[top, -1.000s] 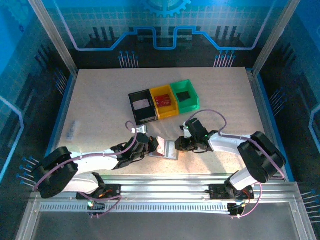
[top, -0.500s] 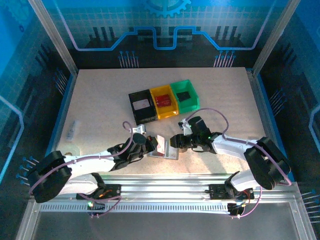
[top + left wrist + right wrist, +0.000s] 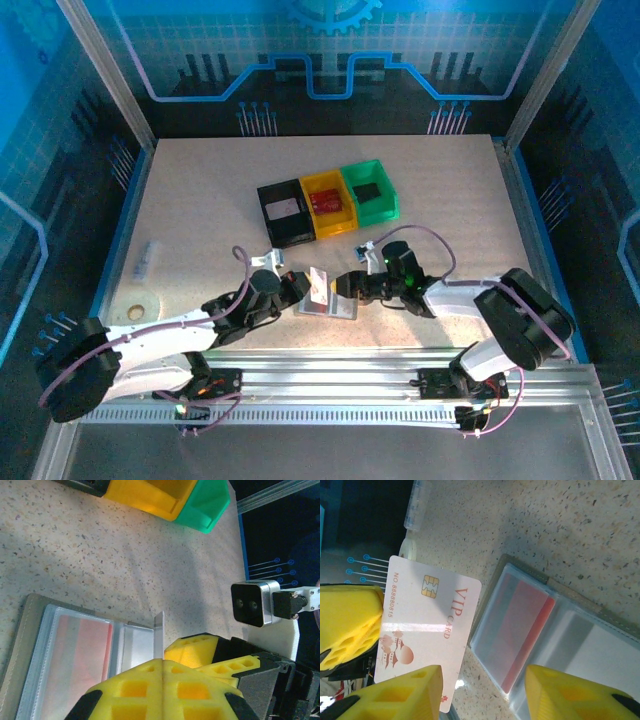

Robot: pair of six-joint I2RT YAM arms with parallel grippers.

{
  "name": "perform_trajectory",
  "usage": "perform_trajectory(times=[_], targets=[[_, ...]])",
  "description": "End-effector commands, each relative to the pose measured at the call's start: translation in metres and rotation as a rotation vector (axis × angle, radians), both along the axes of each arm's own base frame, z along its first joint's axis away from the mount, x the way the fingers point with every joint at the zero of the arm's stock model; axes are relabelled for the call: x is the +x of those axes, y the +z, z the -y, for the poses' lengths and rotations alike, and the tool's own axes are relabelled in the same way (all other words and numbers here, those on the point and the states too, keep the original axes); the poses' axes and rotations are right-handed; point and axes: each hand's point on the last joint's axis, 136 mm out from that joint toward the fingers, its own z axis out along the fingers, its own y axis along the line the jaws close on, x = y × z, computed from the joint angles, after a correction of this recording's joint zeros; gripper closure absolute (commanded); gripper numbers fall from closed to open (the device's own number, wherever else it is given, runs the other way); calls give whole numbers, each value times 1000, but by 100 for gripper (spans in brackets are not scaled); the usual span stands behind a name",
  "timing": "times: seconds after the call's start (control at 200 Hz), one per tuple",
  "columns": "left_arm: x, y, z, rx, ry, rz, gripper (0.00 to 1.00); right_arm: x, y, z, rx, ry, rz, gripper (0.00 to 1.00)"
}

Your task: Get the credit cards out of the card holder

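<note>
- The left fingers (image 3: 162, 666) are pressed shut on a white card (image 3: 427, 625) marked VIP, gripping it by one end, clear of the sleeves.
- The right fingers (image 3: 347, 288) stand well apart, with nothing clamped between them; the white card's corner lies just beside one.
- The card holder (image 3: 335, 305) lies open on the near middle of the worktop (image 3: 200, 200), between the two arms.
- A red card (image 3: 525, 630) sits inside one see-through sleeve.

Glossy plastic card (image 3: 426, 630) (whitish), speckled matt table (image 3: 580, 530)
</note>
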Motion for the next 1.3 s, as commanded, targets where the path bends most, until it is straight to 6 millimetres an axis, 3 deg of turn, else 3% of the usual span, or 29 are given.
perform_trajectory(times=[0.0, 0.805, 1.086, 1.206, 1.291], targets=[[0, 5, -1, -24, 15, 15, 100, 0, 10, -10, 90, 16, 21, 53], [-1, 7, 1, -39, 20, 24, 100, -12, 20, -39, 226, 53, 60, 55], [-2, 3, 1, -34, 22, 18, 100, -15, 29, -39, 261, 60, 66, 68], [-2, 2, 0, -31, 25, 17, 100, -17, 30, -38, 262, 62, 66, 78], [-2, 1, 0, -29, 27, 16, 100, -16, 31, -36, 260, 52, 72, 79]])
